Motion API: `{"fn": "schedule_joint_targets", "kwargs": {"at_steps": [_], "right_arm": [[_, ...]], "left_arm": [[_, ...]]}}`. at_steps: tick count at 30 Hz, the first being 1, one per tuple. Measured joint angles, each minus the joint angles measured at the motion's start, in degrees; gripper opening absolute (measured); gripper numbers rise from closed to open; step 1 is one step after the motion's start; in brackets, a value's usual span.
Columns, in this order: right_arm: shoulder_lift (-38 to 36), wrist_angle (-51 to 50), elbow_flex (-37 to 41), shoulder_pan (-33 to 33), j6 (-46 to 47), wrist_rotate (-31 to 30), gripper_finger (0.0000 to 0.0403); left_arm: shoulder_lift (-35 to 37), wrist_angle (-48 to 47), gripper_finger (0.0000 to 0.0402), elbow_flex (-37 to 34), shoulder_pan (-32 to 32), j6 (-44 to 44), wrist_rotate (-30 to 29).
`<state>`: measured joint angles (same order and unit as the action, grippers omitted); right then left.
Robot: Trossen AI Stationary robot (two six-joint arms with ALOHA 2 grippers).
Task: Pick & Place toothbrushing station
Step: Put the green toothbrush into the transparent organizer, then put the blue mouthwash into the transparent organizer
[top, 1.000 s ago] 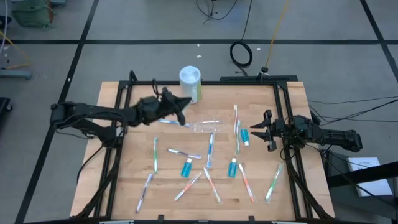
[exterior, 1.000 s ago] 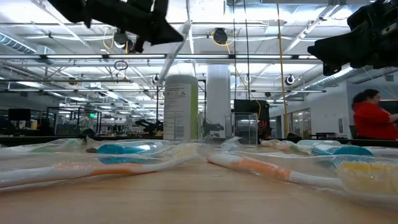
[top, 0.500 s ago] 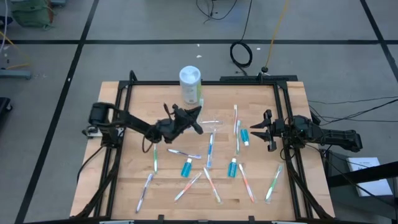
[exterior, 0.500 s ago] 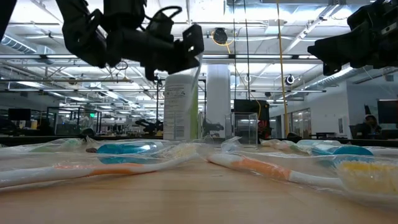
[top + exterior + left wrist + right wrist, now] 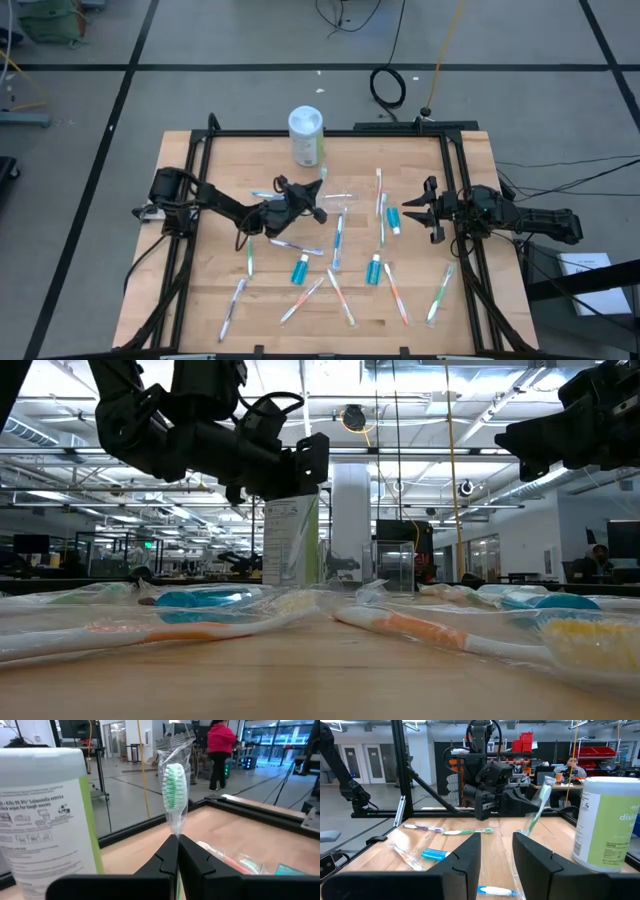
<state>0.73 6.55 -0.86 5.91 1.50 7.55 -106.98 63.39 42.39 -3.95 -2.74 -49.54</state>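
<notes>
Left gripper pinches toothbrush; handle hidden.

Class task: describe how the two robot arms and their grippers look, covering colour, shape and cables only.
Both arms are black, slim and jointed. The left gripper ends in two flat, matte black fingers with angular stepped edges. The right gripper has the same blocky black fingers. A looped black cable shows on the left arm in the low view.
</notes>
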Motion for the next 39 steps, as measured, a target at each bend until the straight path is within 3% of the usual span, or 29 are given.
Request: {"fn": "schedule_joint_targets", "kwargs": {"at_steps": [10,15,22,27,31,39], "right_arm": [[0.00,0.00,0.00,0.00,0.00,0.00,0.0105],[0.00,-0.03,0.00,-0.02,0.00,0.00,0.0105],[0.00,-0.03,0.00,-0.01,0.00,0.00,0.0105],[0.00,-0.01,0.00,-0.02,0.74,0.00,0.0105],[0.00,-0.01,0.00,-0.02,1.06,0.02,0.0105],[-0.02,3.17,0.00,0.00,2.30,0.00,0.0105]], "left_arm": [[0.02,-5.90,0.0014,0.00,0.83,-4.00,0.00],[0.03,-6.30,0.0049,0.00,1.23,-6.86,0.56],[1.03,-6.88,0.0102,0.00,1.14,-2.28,-0.32],[6.74,-11.79,0.0115,0.00,-0.07,-0.24,-1.66],[13.55,-21.01,0.0115,0.02,-1.73,0.96,-4.95],[26.85,-38.25,0.0115,0.02,-5.99,1.05,-4.45]]}}
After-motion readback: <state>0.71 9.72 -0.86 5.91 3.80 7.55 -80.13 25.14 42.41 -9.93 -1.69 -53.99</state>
